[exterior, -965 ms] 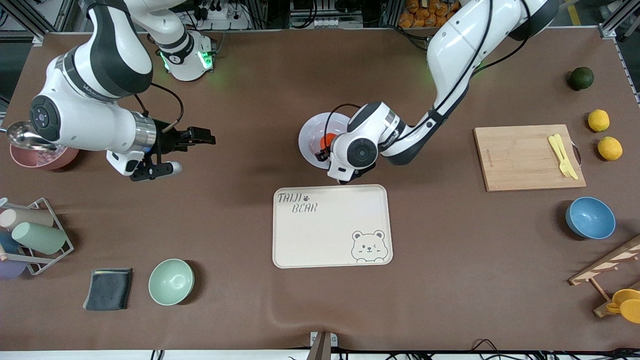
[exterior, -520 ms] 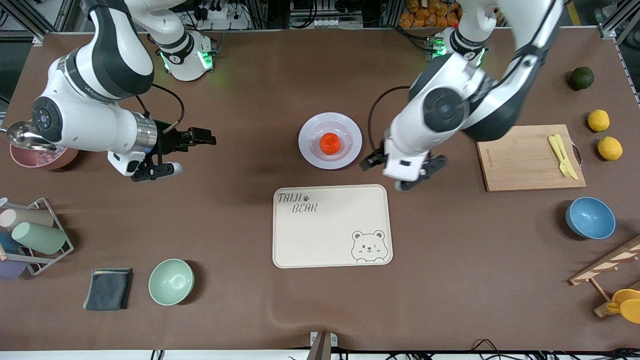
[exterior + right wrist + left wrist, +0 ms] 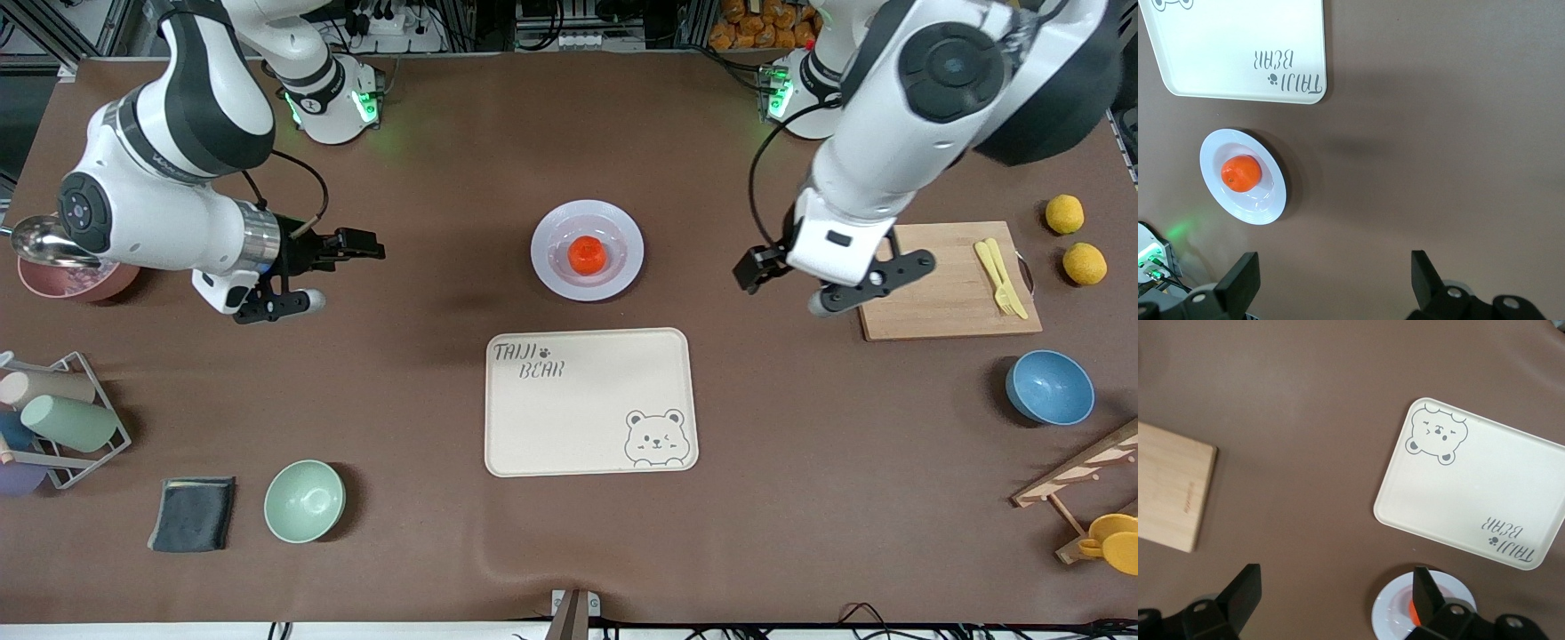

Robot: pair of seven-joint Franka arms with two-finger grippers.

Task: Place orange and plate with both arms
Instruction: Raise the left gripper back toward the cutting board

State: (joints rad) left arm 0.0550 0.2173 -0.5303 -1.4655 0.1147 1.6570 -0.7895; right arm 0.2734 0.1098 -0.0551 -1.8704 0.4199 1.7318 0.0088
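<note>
The orange (image 3: pixel 587 254) sits in the sunken centre of the lavender-white plate (image 3: pixel 544 258), mid-table and farther from the front camera than the cream bear-print tray (image 3: pixel 587 404). My left gripper (image 3: pixel 756 267) is open and empty, up in the air over bare table between the plate and the cutting board. In the left wrist view its gripper (image 3: pixel 1335 587) frames bare table; the plate (image 3: pixel 1388 610) and a sliver of the orange (image 3: pixel 1410 611) show beside one finger. My right gripper (image 3: pixel 364 244) is open and empty and waits toward the right arm's end. The right wrist view shows its gripper (image 3: pixel 1333 267), the plate (image 3: pixel 1211 143) and the orange (image 3: pixel 1241 173).
A wooden cutting board (image 3: pixel 938 280) with yellow cutlery lies under the left arm's wrist. Two lemons (image 3: pixel 1064 214) and a blue bowl (image 3: pixel 1049 388) lie at that end. A green bowl (image 3: pixel 304 500), a dark cloth (image 3: pixel 193 513), a cup rack (image 3: pixel 62 418) and a pink bowl (image 3: pixel 76 277) are at the right arm's end.
My left gripper has let go of the orange on the plate and has risen away toward the cutting board. The orange stays on the plate. The right arm has not moved.
</note>
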